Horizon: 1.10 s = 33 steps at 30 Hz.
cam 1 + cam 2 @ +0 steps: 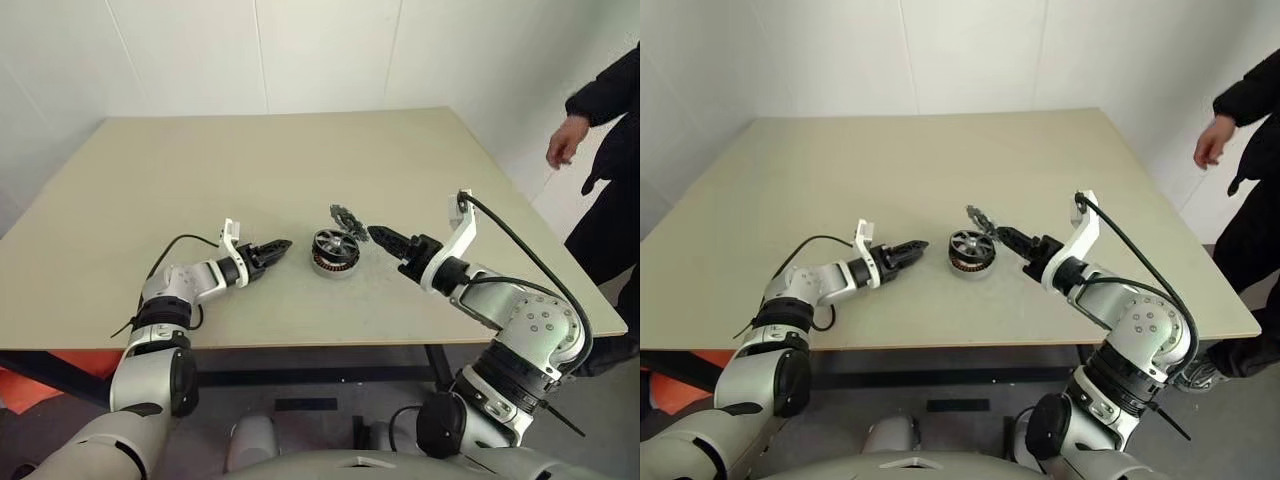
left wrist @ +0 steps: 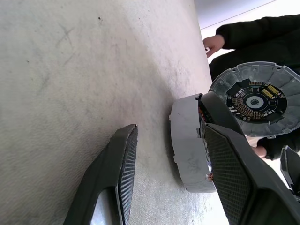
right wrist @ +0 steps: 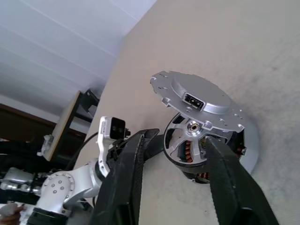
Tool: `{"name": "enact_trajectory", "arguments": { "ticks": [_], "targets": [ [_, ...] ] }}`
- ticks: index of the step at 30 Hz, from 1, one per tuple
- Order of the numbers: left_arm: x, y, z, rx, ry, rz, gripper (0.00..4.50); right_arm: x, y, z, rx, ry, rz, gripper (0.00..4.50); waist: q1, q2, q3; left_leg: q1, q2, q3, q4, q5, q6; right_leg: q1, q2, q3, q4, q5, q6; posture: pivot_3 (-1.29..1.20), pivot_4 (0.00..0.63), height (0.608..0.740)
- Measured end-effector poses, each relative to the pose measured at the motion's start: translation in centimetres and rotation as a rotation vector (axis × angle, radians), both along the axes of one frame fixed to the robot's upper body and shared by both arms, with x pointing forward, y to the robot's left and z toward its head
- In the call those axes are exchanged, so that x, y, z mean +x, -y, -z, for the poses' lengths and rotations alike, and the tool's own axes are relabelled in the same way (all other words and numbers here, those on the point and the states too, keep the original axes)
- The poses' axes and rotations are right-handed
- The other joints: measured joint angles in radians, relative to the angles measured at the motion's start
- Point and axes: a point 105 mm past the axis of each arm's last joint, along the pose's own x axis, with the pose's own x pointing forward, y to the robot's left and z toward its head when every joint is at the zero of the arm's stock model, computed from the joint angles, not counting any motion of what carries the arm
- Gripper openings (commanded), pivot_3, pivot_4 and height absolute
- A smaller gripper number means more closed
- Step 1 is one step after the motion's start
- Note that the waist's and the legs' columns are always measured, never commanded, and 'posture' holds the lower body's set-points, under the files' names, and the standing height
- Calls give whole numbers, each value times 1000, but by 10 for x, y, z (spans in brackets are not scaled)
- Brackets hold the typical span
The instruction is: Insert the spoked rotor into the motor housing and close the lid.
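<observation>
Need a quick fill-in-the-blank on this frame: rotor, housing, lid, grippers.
The spoked rotor sits ___ the motor housing.
The left gripper and right gripper both have fingers ___.
The lid, not yet fitted, lies nearest the ___ gripper.
Missing words: on; open; right.

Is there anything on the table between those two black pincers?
Yes: in the left eye view the motor housing, with the spoked rotor resting on it, stands between the left tool and the right tool.

No readable text, labels, brands, numbers or signs on anything
</observation>
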Motion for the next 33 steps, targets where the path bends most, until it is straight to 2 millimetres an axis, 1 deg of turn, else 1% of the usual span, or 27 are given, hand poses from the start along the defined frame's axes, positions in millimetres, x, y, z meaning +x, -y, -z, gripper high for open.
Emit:
{"name": "enact_trajectory", "arguments": {
  "ticks": [4, 5, 7, 9, 11, 12, 15, 19, 28, 31, 33],
  "targets": [
    [0, -1, 0, 2, 1, -2, 2432, -5, -5, 4, 11, -52, 4, 4389, 0, 0, 0, 0, 0, 0, -3, 1, -2, -1, 1, 0, 0, -1, -1, 0, 0, 740],
    [0, -1, 0, 1, 1, -3, 2432, -8, -7, 7, 11, -68, 2, 4452, 1, 1, 0, 0, 0, 0, -4, 1, -2, -1, 1, 0, 0, -1, -1, 0, 0, 740],
    [0, -2, -1, 2, 1, -4, 2432, -17, -9, 12, 8, -95, -12, 4452, 0, 1, 0, 0, 0, 0, -4, 1, -2, -1, 1, 0, -1, -1, 0, 0, 0, 740],
    [1, -2, -1, 3, 2, -5, 2432, -30, -10, 18, -34, -126, -41, 4452, 3, 1, 0, -1, 0, 0, -4, 1, -2, -1, 0, 0, -3, -2, 1, 0, 0, 740],
    [1, -5, -1, 7, 3, -9, 2432, -40, -4, 19, -56, -181, -37, 4452, 3, 1, 0, -1, -1, 1, -4, 0, -1, 0, -1, -1, -5, -1, 2, 0, 0, 740],
    [1, -6, -1, 11, 3, -12, 2432, -41, -3, 17, -47, -203, -29, 4452, 0, 1, 0, -1, -1, 1, -4, 0, -1, 0, -1, -1, -5, -1, 2, 0, 0, 740],
    [1, -8, -1, 17, 5, -15, 2432, -37, -10, 11, 4, -236, -18, 4452, -3, 1, -1, -5, 0, 1, -4, 0, -1, -2, 0, -3, -5, -2, 2, 0, 0, 740],
    [2, -6, -3, 12, 8, -7, 2432, -29, -20, 6, 34, -249, -14, 4452, -1, 0, -2, -17, 0, 0, 0, 1, -1, -10, -1, -3, -7, 0, 5, 0, 0, 740],
    [-1, -10, -5, 20, 4, -2, 2432, -18, -40, -3, 91, -269, -17, 4452, -4, -1, -2, -18, -1, 0, -1, 0, 0, -11, -1, -3, -7, 1, 6, 0, 0, 740],
    [-1, -11, -5, 24, 5, -4, 2432, -17, -43, 1, 91, -292, -29, 4452, -4, -1, -2, -19, -1, 0, -1, 0, 0, -11, -1, -3, -7, 1, 6, 0, 0, 740],
    [-1, -11, -5, 28, 5, -6, 2432, -16, -43, 9, 83, -324, -34, 4452, -3, -1, -2, -19, -1, 0, -1, 0, 0, -11, -1, -3, -7, 1, 6, 0, 0, 740]
  ]
}}
